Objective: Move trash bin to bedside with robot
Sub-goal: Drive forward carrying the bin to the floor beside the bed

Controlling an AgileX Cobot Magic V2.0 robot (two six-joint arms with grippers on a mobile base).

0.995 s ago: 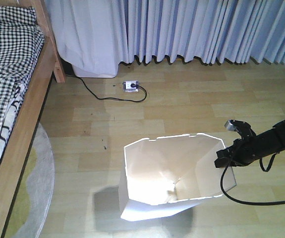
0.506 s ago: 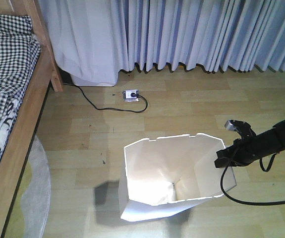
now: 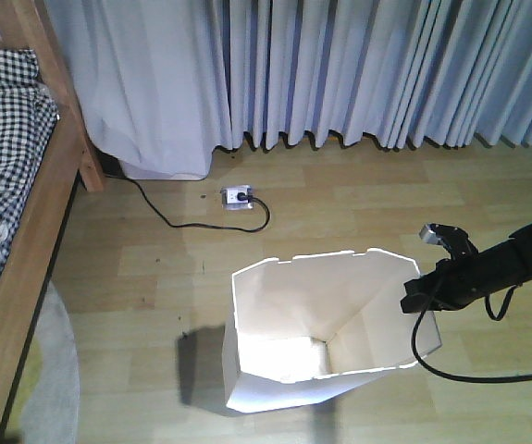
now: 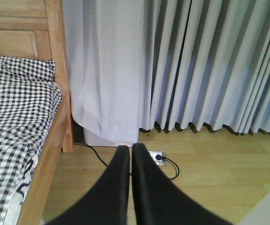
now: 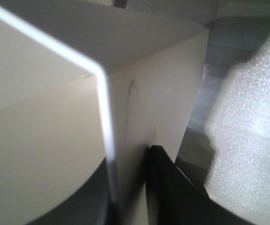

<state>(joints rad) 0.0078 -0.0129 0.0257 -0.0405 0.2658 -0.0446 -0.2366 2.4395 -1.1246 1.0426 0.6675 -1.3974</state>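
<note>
On a pale wood floor (image 3: 358,203), in front of one long run of grey-blue pleated curtains (image 3: 358,65), stands one white trash bin (image 3: 284,319). One bed (image 3: 30,250) fills the left edge of the front view. It has a light-brown wooden side rail and post, with black-and-white checked bedding (image 3: 2,129) on top. The bin stands upright in the lower middle of the floor, well apart from the bed rail, showing its angular rim and cream inside. One pale round rug (image 3: 57,370) lies at the lower left, beside the rail.

One thin black robot arm (image 3: 497,264) reaches in from the right, and the right hand (image 3: 412,298) meets the bin's right rim. One white power strip (image 3: 236,195) lies near the curtain hem, and one black cord (image 3: 168,215) runs from it towards the bed post.

Only the right wrist view shows the grip up close. The bin's wall sits between two dark fingers (image 5: 172,187), which are closed on it at the rim.

Only the left wrist view shows the left hand (image 4: 131,149). Its two black fingers are pressed nearly together, hold nothing and point towards the curtains. That view also shows the bed's wooden end panel (image 4: 12,28), barely seen from the front.
</note>
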